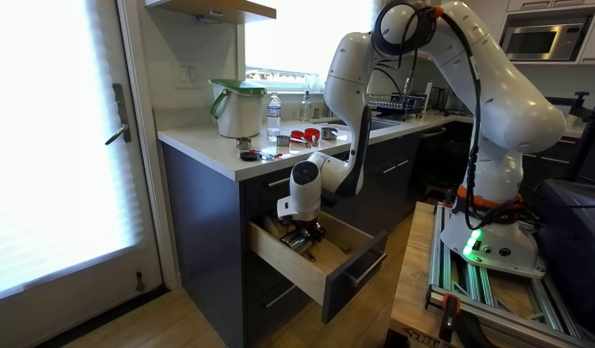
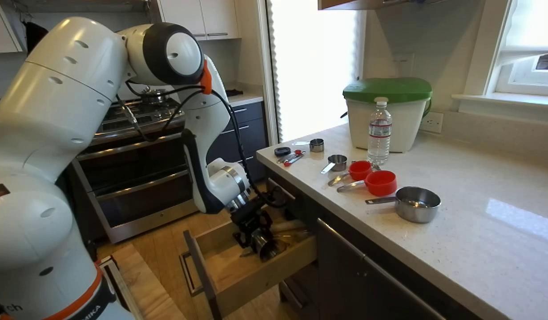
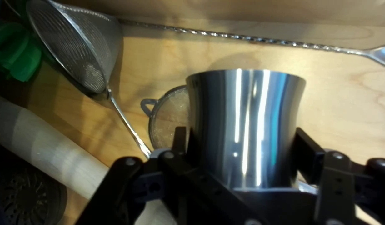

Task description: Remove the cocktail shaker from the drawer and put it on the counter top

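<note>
Clamped across the cocktail shaker (image 3: 247, 115), the gripper (image 3: 242, 140) sits at the lower centre of the wrist view, seemingly bearing on both flanks. It holds the narrowed waist, below the flared mouth in the frame; that flare should help keep the metal from slipping through. In an exterior view the shaker is tilted inside the drawer (image 2: 265, 280), mouth towards the lower right; whether its weight is off the wood cannot be told.

Around it in the wrist view, a flat round strainer (image 3: 167, 122) shows just beside and partly behind the shaker. A cone-shaped strainer (image 3: 73, 47) fills the upper left, a wooden rod (image 3: 52, 147) slants across the lower left, and a twisted spoon (image 3: 242, 37) runs along the top near the drawer wall, likely laid lengthwise to fit.

The freest room is at the right of that view, over bare wood. A straight lift looks wisest, clearing the drawer's side walls before crossing the square edge of the counter surface (image 2: 483, 240). There, in an exterior view, red measuring cups (image 2: 380, 183) sit right of centre and a steel cup (image 2: 417, 206) lower and further right; past that the surface has room.
</note>
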You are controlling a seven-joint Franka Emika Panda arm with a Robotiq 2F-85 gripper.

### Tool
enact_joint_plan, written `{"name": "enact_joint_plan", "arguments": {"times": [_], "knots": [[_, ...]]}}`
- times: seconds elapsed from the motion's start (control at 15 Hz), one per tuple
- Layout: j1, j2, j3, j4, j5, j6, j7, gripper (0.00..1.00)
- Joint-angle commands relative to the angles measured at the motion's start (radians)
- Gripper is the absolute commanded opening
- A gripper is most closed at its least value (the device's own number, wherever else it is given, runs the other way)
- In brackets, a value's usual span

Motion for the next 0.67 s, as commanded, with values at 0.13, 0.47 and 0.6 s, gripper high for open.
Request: {"name": "enact_joint_plan", "arguments": {"times": [0.13, 0.47, 0.6], "knots": [[-0.013, -0.195, 0.027, -0.111, -0.021, -0.102, -0.032, 0.56], [-0.010, -0.394, 0.047, -0.217, -0.011, -0.240, -0.114, 0.56], [-0.008, -0.478, 0.057, -0.264, -0.013, -0.320, -0.182, 0.56]]}}
